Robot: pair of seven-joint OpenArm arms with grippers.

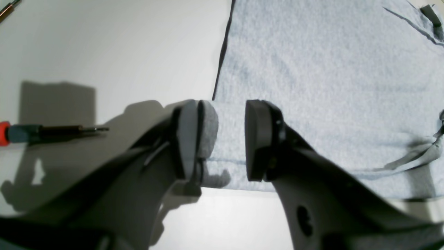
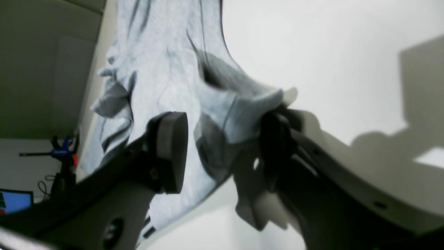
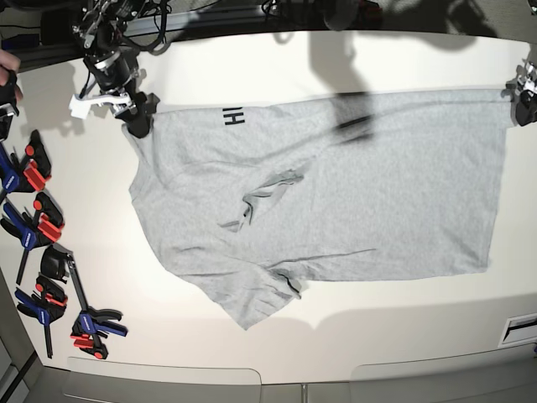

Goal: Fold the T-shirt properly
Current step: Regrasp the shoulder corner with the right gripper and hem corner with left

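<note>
The light grey T-shirt (image 3: 336, 185) lay spread flat before me, hem toward three o'clock, black lettering at eleven, one sleeve rumpled at six.

— What's on the desk (image 3: 277, 63)?
— A grey T-shirt (image 3: 352, 193) spread flat, black letters at its far edge.
— Anything else?
— Clamps (image 3: 38, 227) along one side, and a screwdriver (image 1: 52, 132).

The left gripper (image 1: 230, 140) has matte black, blunt-padded jaws.
</note>
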